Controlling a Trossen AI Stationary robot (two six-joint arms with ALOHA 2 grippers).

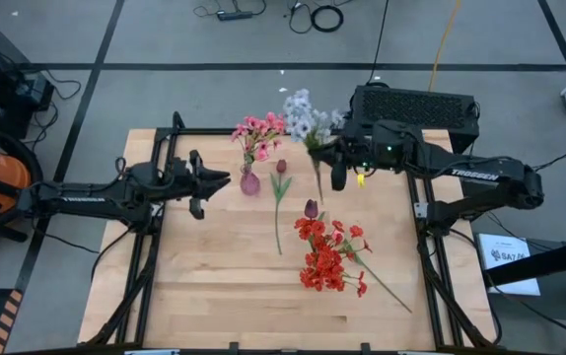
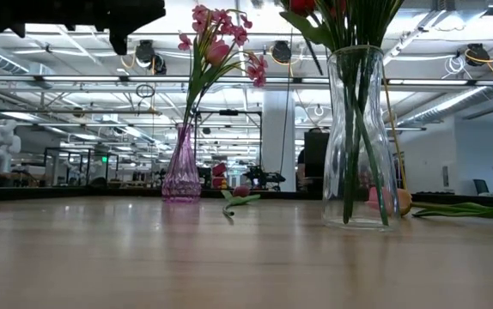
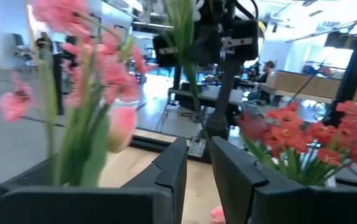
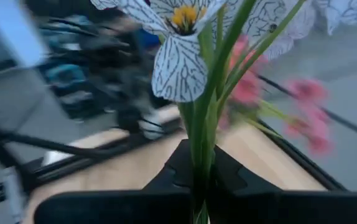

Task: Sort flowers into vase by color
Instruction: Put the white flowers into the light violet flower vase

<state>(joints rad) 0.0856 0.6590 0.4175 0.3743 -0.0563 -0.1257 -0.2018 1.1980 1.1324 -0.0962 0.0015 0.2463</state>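
White sprig (image 4: 185, 56) sits clamped in right end effector (image 1: 336, 163); left end effector (image 1: 216, 184) gapes beside pink vase (image 1: 249, 181).

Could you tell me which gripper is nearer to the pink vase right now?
Left. The left gripper sits just beside the pink vase, while the right gripper is farther off, holding the white flower stem.

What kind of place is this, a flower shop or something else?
Probably a robotics lab or workshop, not a shop: a wooden table framed by two robot arms, cables on the floor, and open industrial ceiling lights behind.
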